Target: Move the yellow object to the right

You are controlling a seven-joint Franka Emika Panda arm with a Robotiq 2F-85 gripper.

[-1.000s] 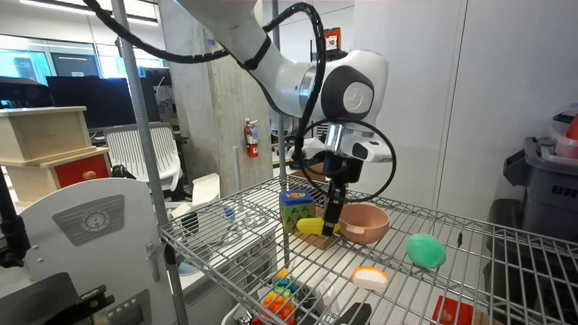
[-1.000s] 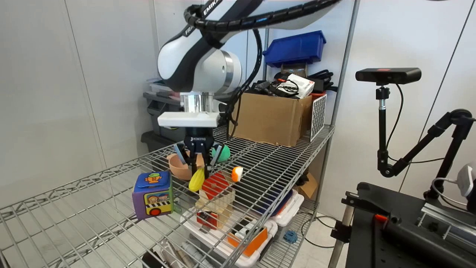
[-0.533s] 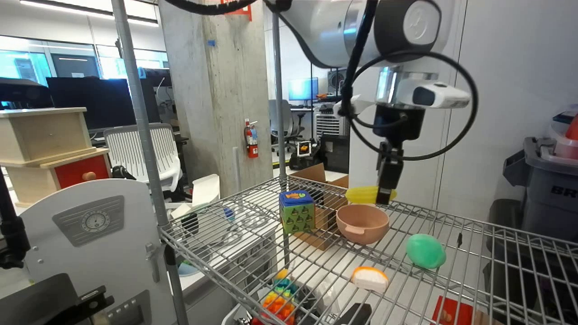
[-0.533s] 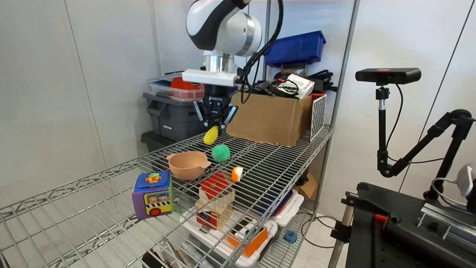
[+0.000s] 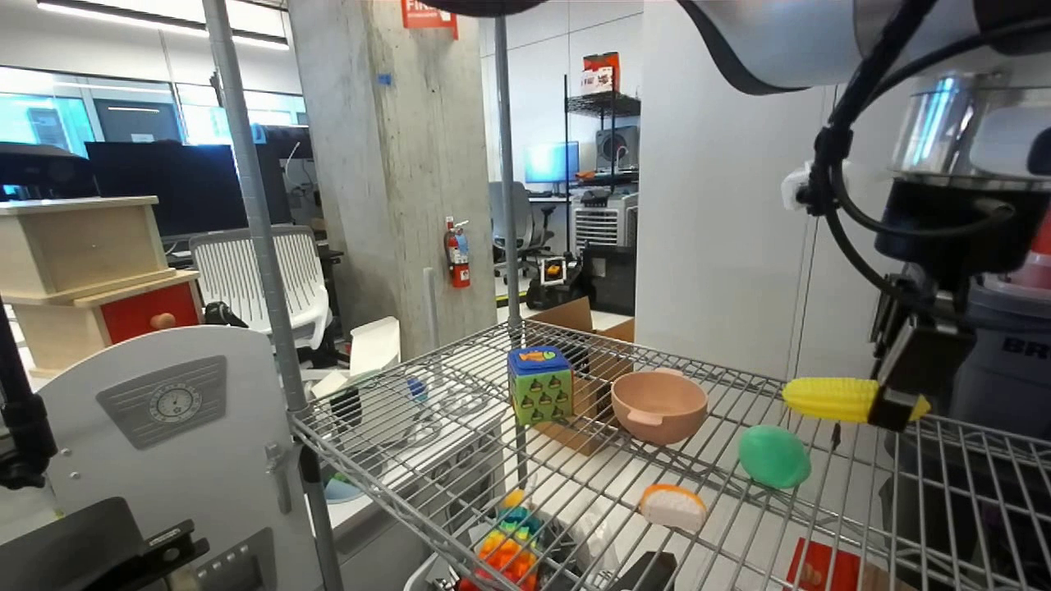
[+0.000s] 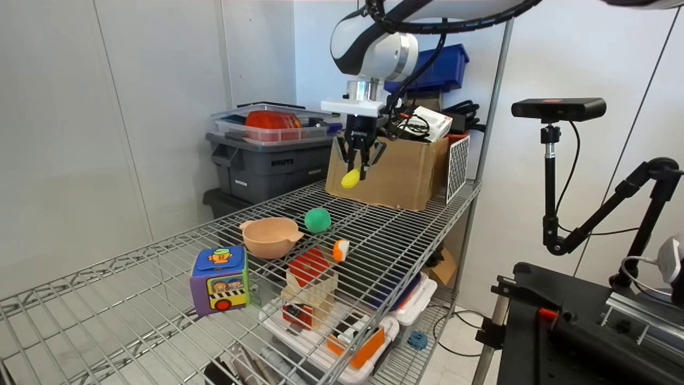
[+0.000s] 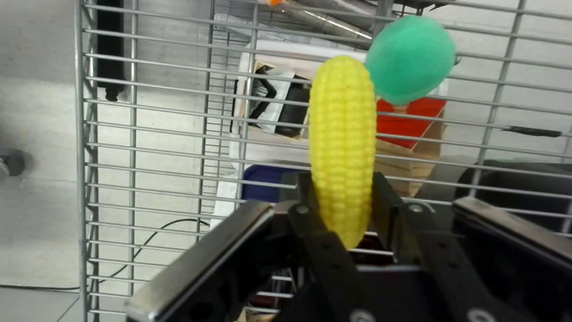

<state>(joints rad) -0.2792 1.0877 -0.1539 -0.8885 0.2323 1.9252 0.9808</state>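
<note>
Hand (image 7: 344, 192): you have it clamped on the yellow corn (image 7: 343, 116), a finger (image 7: 386, 201) on either side, the gap just the corn's width; in the wrist view its base ends between the fingers.
Grip from outside: in an exterior view a finger (image 5: 911, 377) hides part of the corn, leaving you only a short tip beyond.
Corn: off the table (image 7: 80, 156), its longer end reaching out past the fingers; in an exterior view you find it above and to the right of the green ball (image 5: 774, 456).
Arm (image 6: 371, 56): the top border cuts it off in both exterior views.
Ball: on the table; the wrist view sets it against the corn's outline, and you cannot judge the drop between them from there.
Orange-and-white piece (image 5: 673, 507): on the table, near the ball, apart from it.
Pink bowl (image 5: 680, 427): on the table between ball and picture cube (image 6: 220, 280); its near wall hides some of the inside from you.
Cardboard box (image 6: 398, 177): black cables (image 6: 465, 111) and a white carton (image 6: 432, 122) stick up over its rim; its walls hide the rest.
Clear tub (image 6: 231, 128): stacked on the grey bin (image 6: 254, 174), with a red thing (image 6: 272, 120) inside that you cannot make out.
Below the table: a rainbow-coloured thing (image 5: 507, 550), crossed by wires, cut off by the lower border.
</note>
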